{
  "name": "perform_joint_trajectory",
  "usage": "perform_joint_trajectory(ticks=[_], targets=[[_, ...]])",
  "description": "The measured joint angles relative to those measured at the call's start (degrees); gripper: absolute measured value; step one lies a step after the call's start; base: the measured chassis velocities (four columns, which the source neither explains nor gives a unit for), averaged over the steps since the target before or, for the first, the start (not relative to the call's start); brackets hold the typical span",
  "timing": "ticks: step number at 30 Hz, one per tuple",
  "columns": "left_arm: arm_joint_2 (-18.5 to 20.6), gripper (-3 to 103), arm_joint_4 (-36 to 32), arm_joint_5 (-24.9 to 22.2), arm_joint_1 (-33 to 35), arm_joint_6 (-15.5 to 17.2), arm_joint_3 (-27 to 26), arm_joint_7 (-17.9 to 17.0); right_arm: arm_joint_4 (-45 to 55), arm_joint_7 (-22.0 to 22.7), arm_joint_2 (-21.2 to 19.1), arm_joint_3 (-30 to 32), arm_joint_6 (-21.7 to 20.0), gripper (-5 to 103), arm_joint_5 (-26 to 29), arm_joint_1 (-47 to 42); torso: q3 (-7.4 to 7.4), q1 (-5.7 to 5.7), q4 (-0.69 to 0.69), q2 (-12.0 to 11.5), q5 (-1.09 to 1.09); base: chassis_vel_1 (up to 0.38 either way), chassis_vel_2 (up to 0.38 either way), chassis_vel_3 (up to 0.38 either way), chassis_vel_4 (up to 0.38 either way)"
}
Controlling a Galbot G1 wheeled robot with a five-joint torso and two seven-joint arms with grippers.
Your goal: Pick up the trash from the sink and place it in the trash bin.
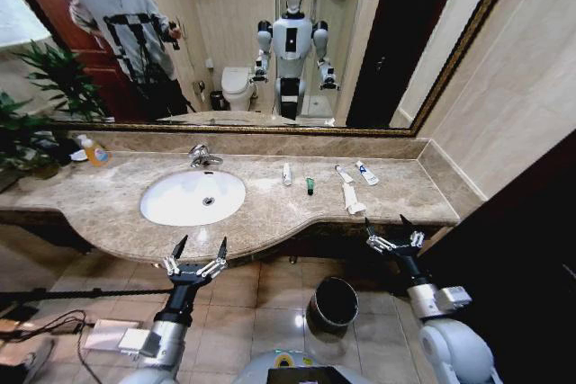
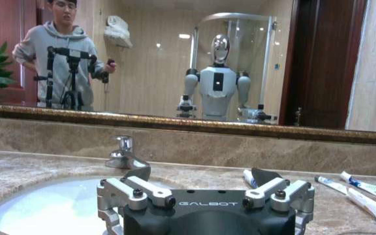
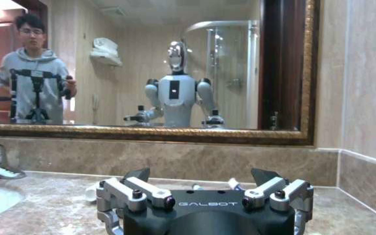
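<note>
A wide mirror in a dark gilt frame spans the beige tiled wall, and in it a white toilet, a glass shower enclosure and a dark wooden door are reflected. Just below the mirror runs a marble backsplash, with green potted plants at the mirror's left end. Farther below the mirror the floor is glossy beige tile.

White sink in beige-brown veined marble; white, blue-marked trash; black trash bin; orange-yellow soap bottle.
</note>
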Motion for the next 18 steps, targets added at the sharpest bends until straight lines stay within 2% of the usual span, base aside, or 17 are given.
perform_joint_trajectory(ticks=[5, 9, 18], targets=[[0.0, 100, 0.0, 0.0, 0.0, 0.0, 0.0, 0.0, -0.7, 0.2, 0.2, -0.7, 0.0, 100, 0.3, 0.0, 0.0, 0.0, 0.0, 0.0, 0.0, 0.0, 0.0, 0.0, 0.0], [0.0, 100, 0.0, 0.0, 0.0, 0.0, 0.0, 0.0, -2.9, 0.3, 0.4, -3.5, -0.9, 100, -1.1, 2.6, 0.0, 0.0, 0.0, 0.0, 0.01, 0.0, 0.0, 0.0, 0.0], [0.0, 100, 0.0, 0.0, 0.0, 0.0, 0.0, 0.0, -10.4, 1.2, -3.4, -6.2, -5.3, 100, -1.3, 11.3, 0.0, 0.0, 0.0, 0.0, 0.0, 0.0, 0.0, 0.0, 0.0]])
